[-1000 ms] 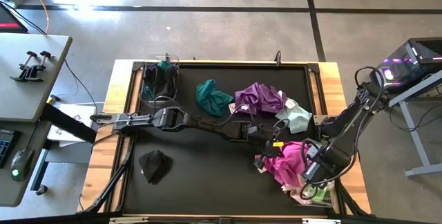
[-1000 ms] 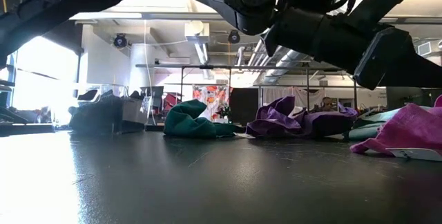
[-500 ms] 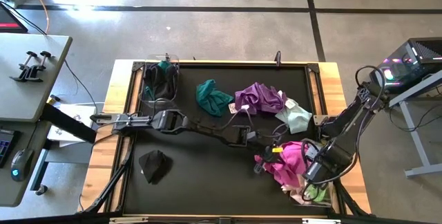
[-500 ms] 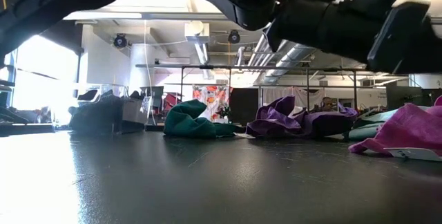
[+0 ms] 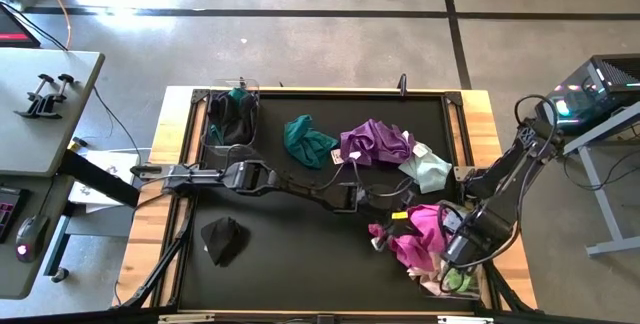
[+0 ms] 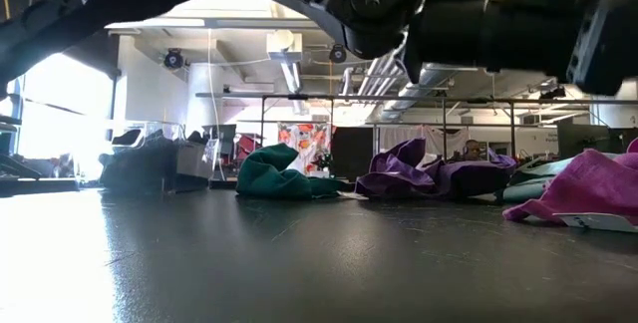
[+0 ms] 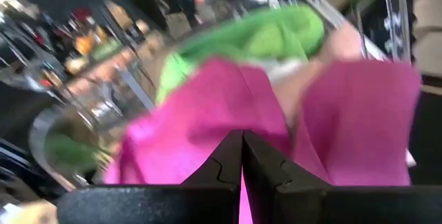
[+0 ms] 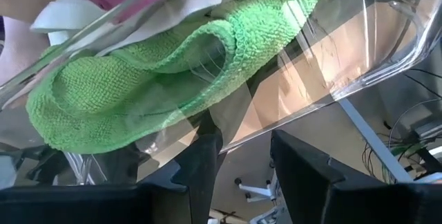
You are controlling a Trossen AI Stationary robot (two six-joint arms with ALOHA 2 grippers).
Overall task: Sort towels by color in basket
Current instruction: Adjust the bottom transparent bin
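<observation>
I'm working over a black mat (image 5: 300, 254) framed in wood, standing on a grey concrete floor (image 5: 300, 44) crossed by dark lines. A grey side table (image 5: 40, 114) is sitting off to my left. Daylight is pouring through a window (image 6: 50, 124), and ducts (image 6: 389, 79) are running under the ceiling.

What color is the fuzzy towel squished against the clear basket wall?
Lime green. The towel shows best in the right wrist view, behind the clear basket.
</observation>
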